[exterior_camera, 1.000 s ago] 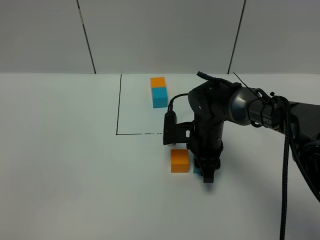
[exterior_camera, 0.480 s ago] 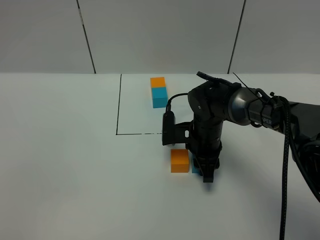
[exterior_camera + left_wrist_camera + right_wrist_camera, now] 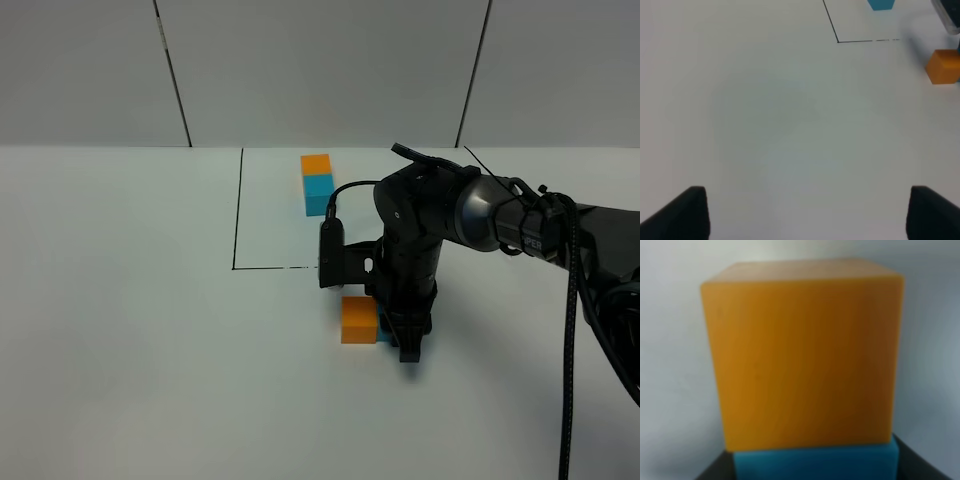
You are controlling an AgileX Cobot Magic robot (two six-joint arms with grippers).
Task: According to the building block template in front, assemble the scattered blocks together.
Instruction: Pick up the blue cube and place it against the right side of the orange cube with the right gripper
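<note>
Black and bent sharply at the wrist, my right arm is reaching in from the right and pointing straight down at the white table point(image 3: 130, 300), just in front of the black outline point(image 3: 236, 220). My right pincer point(image 3: 408, 345) is clamping tight on the cyan-blue cube point(image 3: 815, 462), which is pressing against the orange cube point(image 3: 359, 320). The template point(image 3: 318, 184) is sitting well behind them, inside the outline. My left pincer point(image 3: 805, 215) is hanging wide apart over bare table, holding nothing.

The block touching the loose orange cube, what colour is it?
Cyan-blue; the block shows best in the right wrist view.
</note>
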